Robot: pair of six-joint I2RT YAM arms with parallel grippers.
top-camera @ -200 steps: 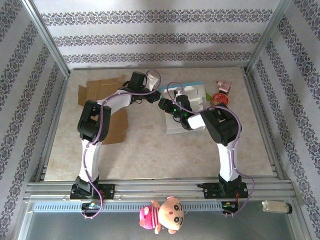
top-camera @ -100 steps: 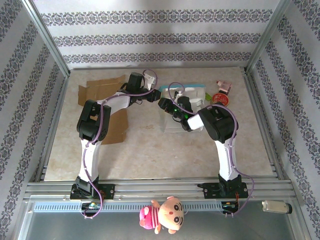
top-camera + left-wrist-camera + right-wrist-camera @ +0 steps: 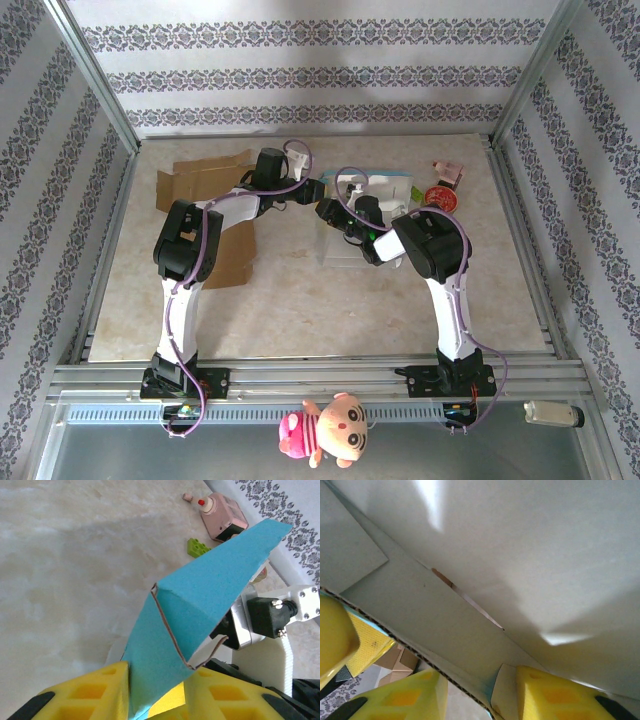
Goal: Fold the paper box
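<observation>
Two pincers at the paper box (image 3: 392,190)
The left gripper (image 3: 159,677) has the box's blue flap (image 3: 210,585) between part-spread fingers; I cannot tell whether it pinches. The right gripper (image 3: 480,682) stands spread astride a wall edge of the box. The box sits right of the brown cardboard (image 3: 200,180).

Paper box (image 3: 392,188): middle hidden under left arm (image 3: 215,205) and right arm (image 3: 430,245).
Blue flap (image 3: 200,595): lower end cut off at bottom edge.
Inner panels (image 3: 520,555): run past every edge.
Pink item (image 3: 447,172): too small to identify.
</observation>
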